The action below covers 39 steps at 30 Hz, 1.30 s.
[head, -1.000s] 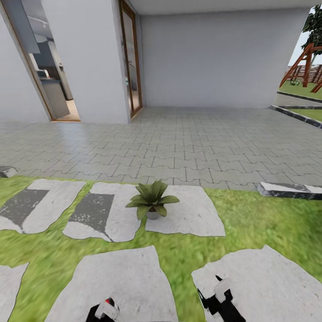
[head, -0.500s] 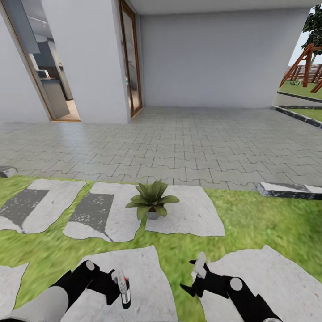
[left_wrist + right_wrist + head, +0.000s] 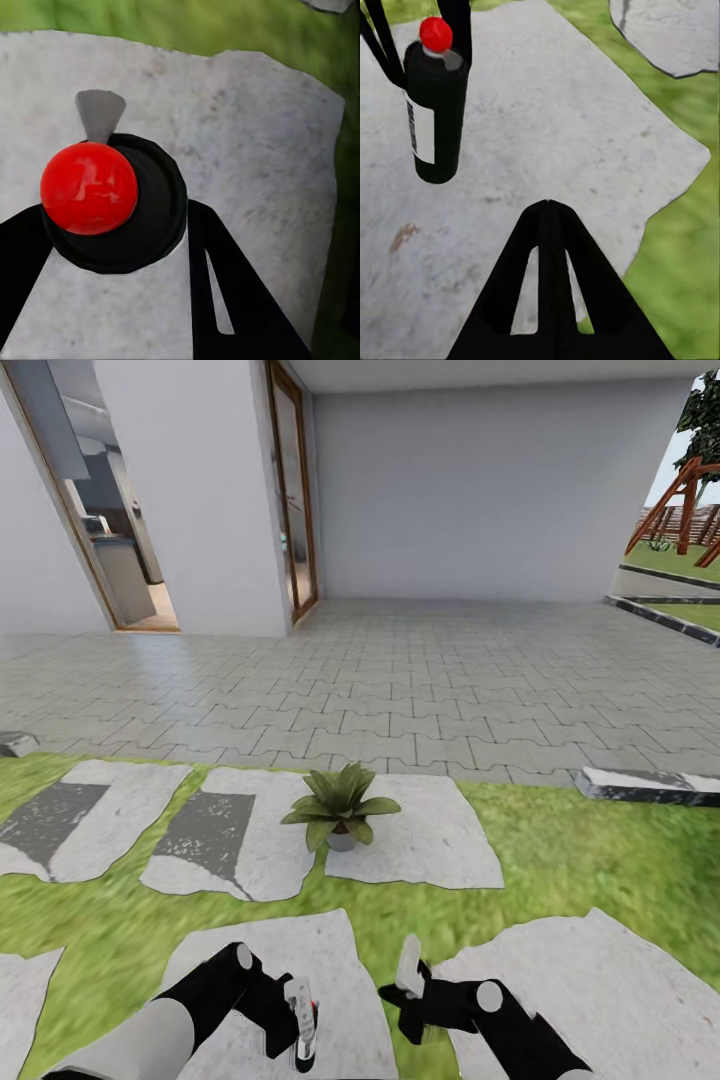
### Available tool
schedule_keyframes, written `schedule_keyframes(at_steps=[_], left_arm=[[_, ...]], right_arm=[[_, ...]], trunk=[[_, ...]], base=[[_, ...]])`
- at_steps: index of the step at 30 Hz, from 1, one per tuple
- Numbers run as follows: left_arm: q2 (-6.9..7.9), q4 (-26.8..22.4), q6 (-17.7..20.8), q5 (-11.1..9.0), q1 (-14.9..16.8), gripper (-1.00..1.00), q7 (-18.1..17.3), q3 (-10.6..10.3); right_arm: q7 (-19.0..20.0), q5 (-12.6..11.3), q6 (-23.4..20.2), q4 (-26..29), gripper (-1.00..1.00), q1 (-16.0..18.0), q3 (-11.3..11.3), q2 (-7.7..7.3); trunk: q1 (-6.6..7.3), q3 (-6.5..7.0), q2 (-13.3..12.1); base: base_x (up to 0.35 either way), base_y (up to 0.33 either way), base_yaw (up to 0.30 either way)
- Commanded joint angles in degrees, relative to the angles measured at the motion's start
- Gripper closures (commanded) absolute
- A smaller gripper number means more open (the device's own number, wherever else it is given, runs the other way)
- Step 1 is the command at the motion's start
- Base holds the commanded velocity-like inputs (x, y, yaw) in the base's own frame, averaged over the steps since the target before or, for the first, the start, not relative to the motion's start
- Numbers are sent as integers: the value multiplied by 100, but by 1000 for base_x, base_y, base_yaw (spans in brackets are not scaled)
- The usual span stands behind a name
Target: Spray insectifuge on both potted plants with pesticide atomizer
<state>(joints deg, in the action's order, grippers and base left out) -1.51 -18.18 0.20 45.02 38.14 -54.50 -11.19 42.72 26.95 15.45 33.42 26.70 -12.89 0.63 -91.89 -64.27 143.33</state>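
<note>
Your potted plant (image 3: pixel 340 808), green pointed leaves in a small grey pot, sits on a stepping stone (image 3: pixel 425 835) ahead. Your left gripper (image 3: pixel 303 1028) fingers clamp the dark pesticide atomizer (image 3: pixel 433 112), pale label, red cap. Right gripper (image 3: pixel 408 978) fingers are pressed together, holding nothing.

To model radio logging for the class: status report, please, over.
Left gripper shut on atomizer. Right gripper shut, empty. One plant ahead on a stone; just grass between.
</note>
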Motion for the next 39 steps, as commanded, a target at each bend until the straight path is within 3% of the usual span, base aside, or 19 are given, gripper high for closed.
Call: schedule_keyframes(at_steps=[1, 11, 28, 39], left_arm=[[-65, -10, 0, 111, 0, 100, -6, 3], [-224, -20, -44, 122, -15, 100, 248, 18], [-592, -337, -79, 59, -75, 100, 222, 50], [-666, -300, -90, 59, -80, 100, 195, 47]], right_arm=[[0, 57, -23, 57, 100, 2, -151, 64], [0, 38, -42, 112, 100, 2, -214, 199], [0, 38, -42, 113, 100, 2, -213, 209], [0, 38, -42, 114, 100, 2, -206, 203]], trunk=[[1, -5, 2], [1, -5, 2], [1, -5, 2], [1, -5, 2]], base=[[0, 0, 0], [0, 0, 0], [0, 0, 0], [0, 0, 0]])
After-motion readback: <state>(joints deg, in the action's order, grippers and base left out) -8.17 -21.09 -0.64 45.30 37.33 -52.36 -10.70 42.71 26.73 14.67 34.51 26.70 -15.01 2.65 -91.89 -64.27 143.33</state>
